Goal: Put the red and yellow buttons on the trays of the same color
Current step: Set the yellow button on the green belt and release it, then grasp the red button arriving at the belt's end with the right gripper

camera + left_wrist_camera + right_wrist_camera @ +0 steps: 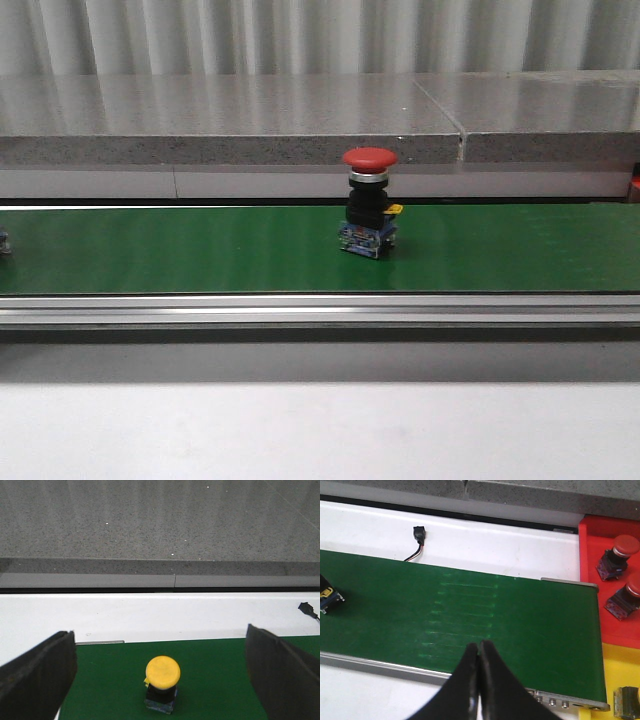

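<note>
A: Where do we stand with the sorting?

B: Partly done, we'd judge. In the right wrist view the red tray (pixel 592 530) at the end of the green belt (pixel 520 615) already holds two red buttons (pixel 620 552), and beside it, on the yellow tray (pixel 620 662), something sits at the picture's edge that we cannot identify.

A: And what is left?

B: At least two. A red button (pixel 369 200) stands upright on the belt in the front view, well away from the trays, and a yellow button (pixel 162 680) stands on the belt under our left hand (pixel 160 677).

A: How are our hands?

B: The left hand is spread wide, its fingers (pixel 37 672) on either side of the yellow button and clear of it, holding nothing. The right hand (pixel 479 652) is pressed closed and empty, above the belt's near edge.

A: So the next step?

B: Likely closing the left hand on the yellow button.
</note>
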Available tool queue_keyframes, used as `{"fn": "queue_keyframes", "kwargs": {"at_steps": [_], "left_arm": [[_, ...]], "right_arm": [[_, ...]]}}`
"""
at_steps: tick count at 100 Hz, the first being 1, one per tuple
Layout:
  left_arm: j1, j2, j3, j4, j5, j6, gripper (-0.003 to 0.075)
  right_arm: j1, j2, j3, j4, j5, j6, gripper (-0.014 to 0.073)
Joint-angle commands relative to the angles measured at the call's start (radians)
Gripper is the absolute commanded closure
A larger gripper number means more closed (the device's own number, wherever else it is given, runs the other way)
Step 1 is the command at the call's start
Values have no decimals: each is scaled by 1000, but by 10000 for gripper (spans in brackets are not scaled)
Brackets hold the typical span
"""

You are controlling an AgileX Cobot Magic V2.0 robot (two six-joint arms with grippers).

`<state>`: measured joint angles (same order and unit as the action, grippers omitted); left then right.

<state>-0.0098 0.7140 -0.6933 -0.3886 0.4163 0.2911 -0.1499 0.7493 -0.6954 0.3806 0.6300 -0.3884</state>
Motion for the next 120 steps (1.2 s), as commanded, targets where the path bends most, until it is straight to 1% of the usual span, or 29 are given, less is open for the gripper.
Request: {"fn": "queue_keyframes", "kwargs": {"at_steps": [1,21,28,35,37,40,42,47,49,54,56,61,78,101,115,120], "left_arm": [[-8,-77,28,-22,-80,8,81],[-8,-232,153,-22,-76,8,87],[-8,-274,195,-26,-76,8,133],[-8,-311,228,-26,-71,8,225],[-8,-320,236,-26,-70,8,262],[-8,-334,246,-34,-69,8,328],[-8,-343,248,-38,-69,8,355],[-8,-363,255,-41,-60,8,469],[-8,-370,257,-41,-55,8,498],[-8,-383,259,-41,-38,8,612],[-8,-386,259,-41,-33,8,640],[-8,-390,259,-41,-24,8,743],[-8,-390,259,-41,-29,11,740],[-8,-390,259,-41,-35,11,740],[-8,-390,259,-41,-36,11,740],[-8,-390,259,-41,-36,11,740]], "right_arm": [[0,-6,-25,16,-55,-11,662],[0,-6,-25,16,-55,-11,662],[0,-6,-25,16,-55,-11,662],[0,-6,-25,16,-55,-11,662],[0,-6,-25,16,-55,-11,662],[0,-6,-25,16,-55,-11,662],[0,-6,-25,16,-55,-11,662],[0,-6,-25,16,-55,-11,662],[0,-6,-25,16,-55,-11,662],[0,-6,-25,16,-55,-11,662],[0,-6,-25,16,-55,-11,662],[0,-6,-25,16,-55,-11,662],[0,-6,-25,16,-57,-11,662],[0,-6,-25,17,-126,-11,662],[0,-6,-25,17,-115,-11,657],[0,-6,-25,17,-98,-11,641]]}}
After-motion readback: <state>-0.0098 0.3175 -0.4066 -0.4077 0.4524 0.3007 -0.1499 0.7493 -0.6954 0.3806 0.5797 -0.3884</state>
